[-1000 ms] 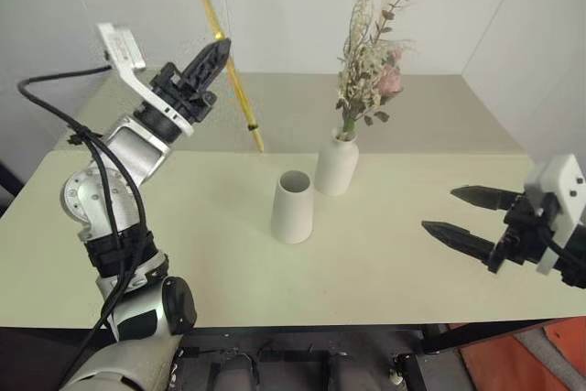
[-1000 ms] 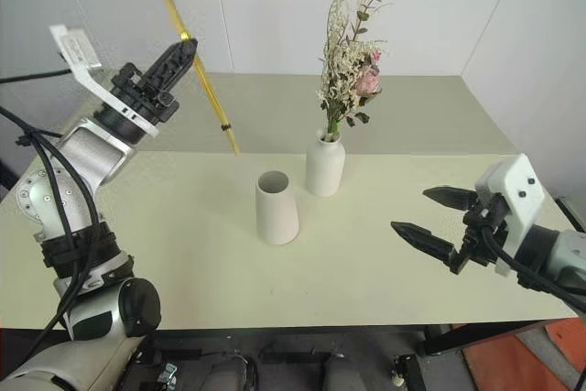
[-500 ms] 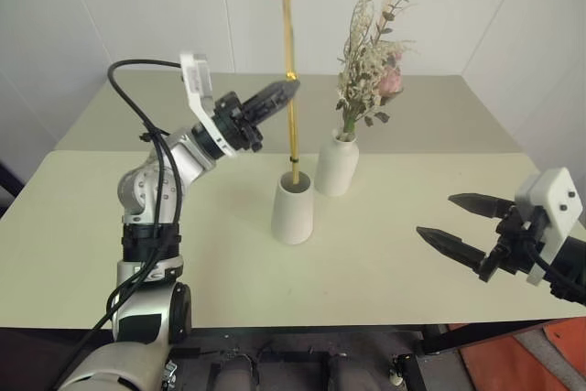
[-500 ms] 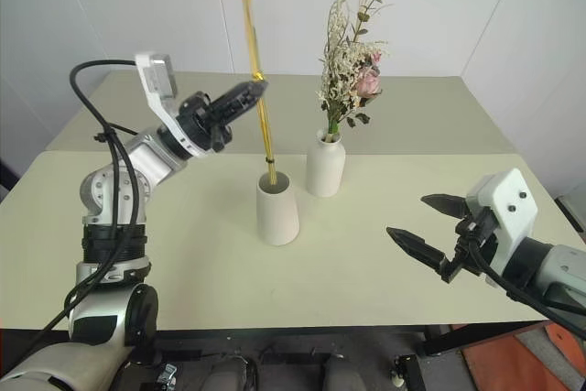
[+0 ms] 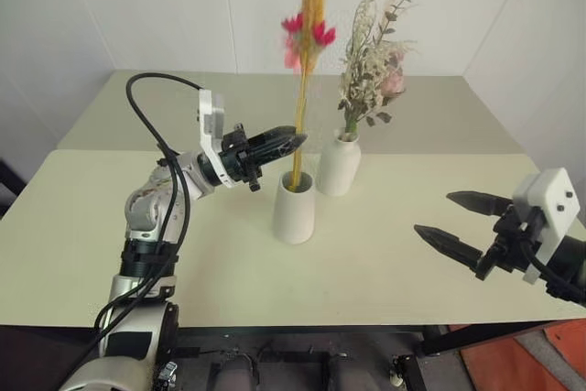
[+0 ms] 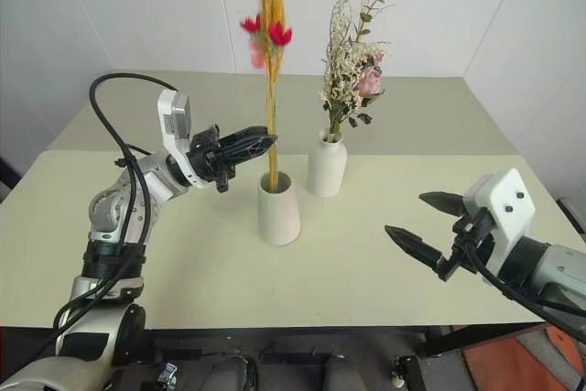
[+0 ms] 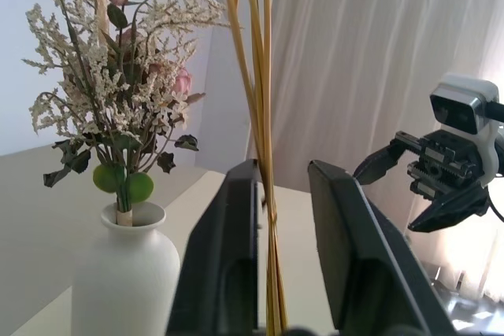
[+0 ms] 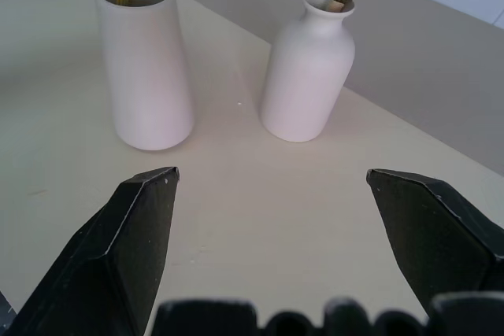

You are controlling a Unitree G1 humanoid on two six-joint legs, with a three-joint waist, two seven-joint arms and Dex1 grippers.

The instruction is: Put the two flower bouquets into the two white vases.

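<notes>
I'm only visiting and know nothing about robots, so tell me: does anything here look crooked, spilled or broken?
Nothing stands out. The yellow-stemmed bunch stands nearly upright in the wide-mouthed vase, its stems between the fingers of the left gripper. The cream bunch sits in the bottle-shaped vase. Both vases stand upright on the table, with nothing spilled.

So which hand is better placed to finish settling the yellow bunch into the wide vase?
Left: the left hand sits at the yellow bunch above the wide vase; the right hand hangs open, off to the side.

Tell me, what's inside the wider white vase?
The yellow stems stand in the wide vase, leaning on its rim, between the left pincer's fingers. Their lower ends are hidden by the wall.
</notes>
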